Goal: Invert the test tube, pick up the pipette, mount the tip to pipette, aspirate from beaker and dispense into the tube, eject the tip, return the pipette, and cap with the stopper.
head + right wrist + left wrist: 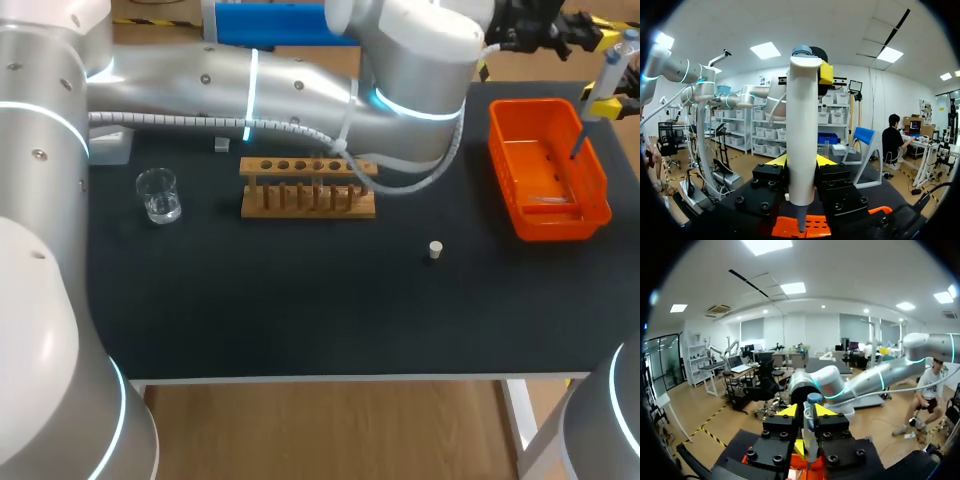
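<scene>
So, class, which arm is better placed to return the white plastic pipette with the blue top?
Right, probably: the right gripper holds the white plastic pipette by its body over the orange plastic basket, while the left gripper is only up at its blue top.

Black-topped table on white legs, light wood floor, bright ceiling panels

Bright, even light from ceiling panels; faint shadows on the table.
</scene>
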You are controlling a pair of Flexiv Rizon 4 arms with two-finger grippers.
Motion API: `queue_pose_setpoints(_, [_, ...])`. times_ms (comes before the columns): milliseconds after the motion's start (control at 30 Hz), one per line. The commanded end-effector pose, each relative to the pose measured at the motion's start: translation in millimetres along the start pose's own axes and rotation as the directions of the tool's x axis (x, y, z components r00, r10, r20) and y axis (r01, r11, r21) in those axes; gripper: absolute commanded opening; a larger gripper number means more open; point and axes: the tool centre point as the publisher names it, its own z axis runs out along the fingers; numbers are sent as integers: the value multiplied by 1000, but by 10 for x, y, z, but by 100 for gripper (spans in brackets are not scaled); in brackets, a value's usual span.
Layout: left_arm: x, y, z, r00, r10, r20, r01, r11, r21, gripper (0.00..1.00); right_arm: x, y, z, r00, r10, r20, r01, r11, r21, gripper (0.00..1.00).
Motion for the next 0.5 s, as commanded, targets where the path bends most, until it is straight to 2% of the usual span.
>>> queue_pose_setpoints(33, [18,-124,-179,1000,12,-19,-13,999,-33,100,7,11,4,1000,0,2,0,1000,3,0])
queue_pose_setpoints(233, [53,-167,-419,999,38,-37,-40,998,-48,100,7,11,4,1000,0,2,0,1000,3,0])
queue_pose_setpoints(333, [57,-152,-563,999,28,-41,-29,999,-30,100,7,11,4,1000,0,2,0,1000,3,0])
queue_pose_setpoints(500, [77,-129,-775,999,1,-39,-3,999,-48,100,7,11,4,1000,0,2,0,1000,3,0])
